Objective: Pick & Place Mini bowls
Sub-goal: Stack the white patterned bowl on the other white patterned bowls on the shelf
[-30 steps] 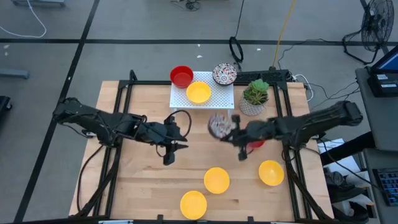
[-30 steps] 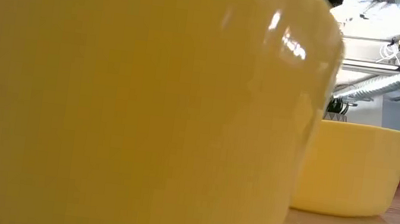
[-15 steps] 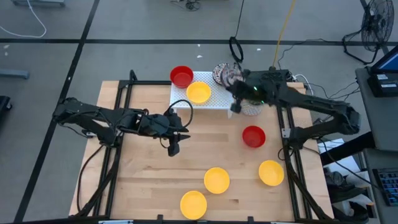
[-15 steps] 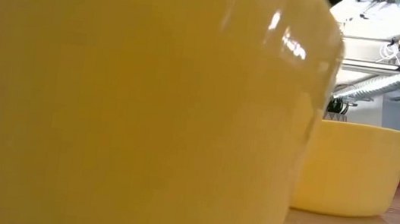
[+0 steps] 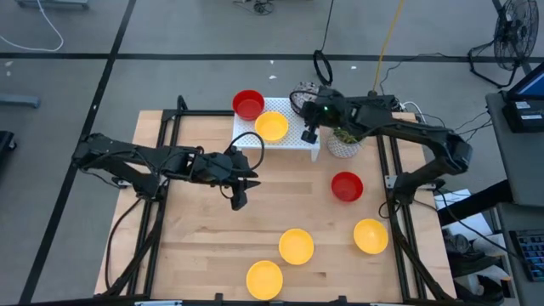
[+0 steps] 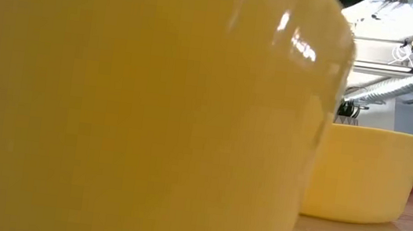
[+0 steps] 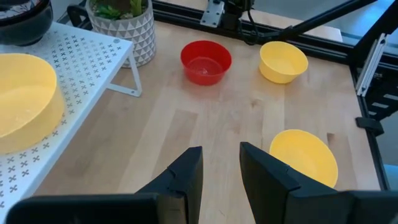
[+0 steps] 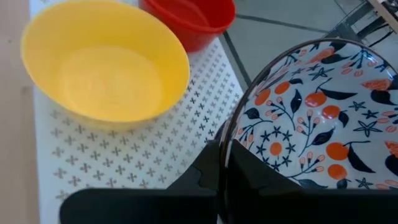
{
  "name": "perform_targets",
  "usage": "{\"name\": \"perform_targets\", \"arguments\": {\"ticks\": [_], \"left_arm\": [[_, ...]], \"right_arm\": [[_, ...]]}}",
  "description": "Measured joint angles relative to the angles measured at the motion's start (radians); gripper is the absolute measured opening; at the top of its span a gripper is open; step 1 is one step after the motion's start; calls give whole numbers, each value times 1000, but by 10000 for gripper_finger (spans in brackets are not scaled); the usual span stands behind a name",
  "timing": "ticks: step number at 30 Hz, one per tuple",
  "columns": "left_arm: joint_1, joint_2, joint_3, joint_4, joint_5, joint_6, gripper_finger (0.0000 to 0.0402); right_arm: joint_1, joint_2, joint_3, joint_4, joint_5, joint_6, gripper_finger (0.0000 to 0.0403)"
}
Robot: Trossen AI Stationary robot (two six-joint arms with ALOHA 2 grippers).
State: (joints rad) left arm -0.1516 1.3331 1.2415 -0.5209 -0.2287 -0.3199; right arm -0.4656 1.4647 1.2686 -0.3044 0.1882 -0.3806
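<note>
Since a second ago, right gripper point(image 5: 311, 132) carried the white patterned glossy bowl point(image 8: 323, 118), fingers clamped on its rim, over the far perforated white rack point(image 5: 297, 136); placing is in hand, next lower and release. Left gripper point(image 7: 221, 165) waits mid-table, fingers apart.

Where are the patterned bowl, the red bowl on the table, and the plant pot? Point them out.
patterned bowl point(image 8: 323, 118), right wrist view, on its painted inside.
red bowl point(image 5: 347, 186), high view, on its middle.
plant pot point(image 7: 122, 30), left wrist view, on its patterned wall.
</note>
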Motion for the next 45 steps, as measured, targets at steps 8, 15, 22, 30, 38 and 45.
{"name": "perform_targets", "arguments": {"ticks": [8,15,22,30,38,45], "left_arm": [[0,0,0,-1,0,-2,108],[0,0,0,-2,0,-3,108],[0,0,0,-2,0,-3,108],[0,0,0,-2,0,-2,108],[0,0,0,-2,1,-19,108],[0,0,0,-3,2,-23,108]], "right_arm": [[-1,37,0,30,155,-83,3],[2,39,0,43,148,-85,5],[0,40,0,46,148,-54,16],[0,40,0,46,149,-51,19],[0,40,-1,46,149,-49,19],[0,40,-1,36,148,2,20]]}}
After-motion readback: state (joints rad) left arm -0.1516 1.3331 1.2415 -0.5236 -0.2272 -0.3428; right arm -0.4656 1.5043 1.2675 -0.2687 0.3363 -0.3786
